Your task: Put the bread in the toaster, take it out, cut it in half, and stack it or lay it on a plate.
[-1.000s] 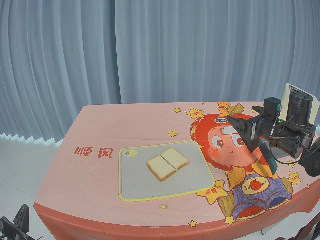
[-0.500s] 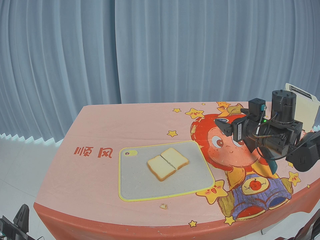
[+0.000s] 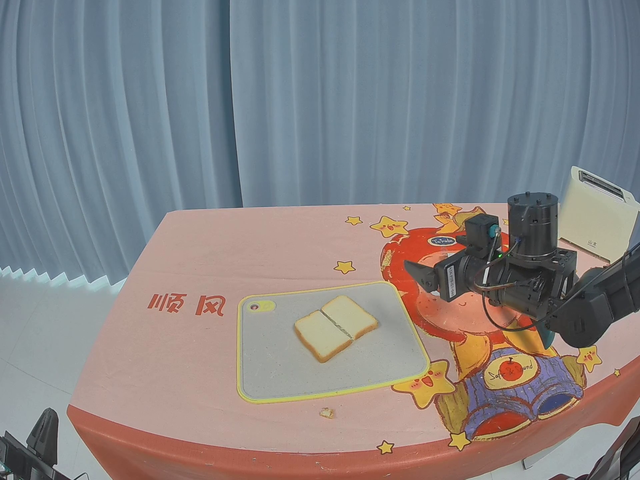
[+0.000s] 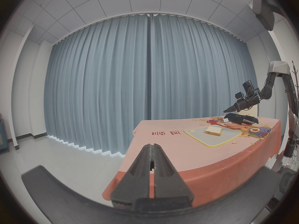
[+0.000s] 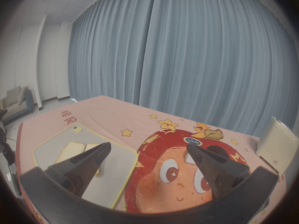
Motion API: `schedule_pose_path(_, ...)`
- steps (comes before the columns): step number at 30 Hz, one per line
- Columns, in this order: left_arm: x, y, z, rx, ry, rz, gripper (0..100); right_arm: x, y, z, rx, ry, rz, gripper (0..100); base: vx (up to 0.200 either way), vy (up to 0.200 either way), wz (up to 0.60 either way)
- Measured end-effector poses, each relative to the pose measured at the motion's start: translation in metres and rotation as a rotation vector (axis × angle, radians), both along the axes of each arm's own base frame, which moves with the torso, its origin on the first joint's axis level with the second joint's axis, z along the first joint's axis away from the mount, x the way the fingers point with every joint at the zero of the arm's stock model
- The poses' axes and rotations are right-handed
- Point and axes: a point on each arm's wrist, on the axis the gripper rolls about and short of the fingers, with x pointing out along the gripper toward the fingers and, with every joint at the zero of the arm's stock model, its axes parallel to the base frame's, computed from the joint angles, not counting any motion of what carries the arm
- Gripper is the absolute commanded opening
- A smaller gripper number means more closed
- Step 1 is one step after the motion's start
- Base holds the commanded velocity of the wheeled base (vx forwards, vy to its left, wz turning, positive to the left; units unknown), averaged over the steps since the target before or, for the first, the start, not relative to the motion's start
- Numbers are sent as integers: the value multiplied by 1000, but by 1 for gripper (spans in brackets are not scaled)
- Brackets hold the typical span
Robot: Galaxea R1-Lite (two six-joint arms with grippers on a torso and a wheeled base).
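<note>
**Right pincer** [image 3: 417,276]: released, jaws spread wide, nothing between them. It hangs above the tabletop [image 3: 220,248], pointing toward the board [image 3: 280,361].

**Left pincer** [image 4: 152,162]: clenched on nothing, low and off the tabletop's edge, well apart from the work.

**Bread** [image 3: 335,327]: already cut. The two halves lie flat on the board side by side, with a thin cut line between them. They are ahead of and below the right pincer's tips.

**Toaster** [image 3: 597,215]: behind the right pincer, on its wrist side.

**Knife** [image 4: 241,119]: lies on the tabletop beneath the right arm.

**Crumb** [image 3: 327,412]: on the tabletop just off the board's edge, farther from the right pincer than the bread.

**Plate**: I cannot tell where it stands.

**Hazards (judgement)**
- The spread jaws may straddle both halves at once, since the halves sit so close together.
- A hard squeeze would crush the soft slice.
- A finger landing on top instead of at an edge would push a half across the smooth board, or shift the board itself.
- A low sweep of the arm could knock the knife.
- The left pincer is too far off to steady anything.

**Views**
- The right wrist view gives the jaw gap, and shows the bread partly behind one finger.
- The head view gives the cut line and the whole layout of the board.
- The left wrist view gives the side profile: the right pincer is well above the tabletop, with the knife under it.
</note>
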Motion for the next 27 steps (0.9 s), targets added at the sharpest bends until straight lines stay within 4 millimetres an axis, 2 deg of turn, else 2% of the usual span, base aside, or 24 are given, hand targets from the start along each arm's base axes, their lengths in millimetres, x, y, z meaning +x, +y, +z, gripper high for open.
schedule_pose_path(14, 0, 0, 0, 0, 0, 0, 0, -4, 28, -23, -33, 55, 67, 100, 0, 0, 0)
schedule_pose_path(27, 0, 0, 0, 0, 0, 0, 0, -6, 39, -39, -58, 93, 97, 100, 0, 0, 0)
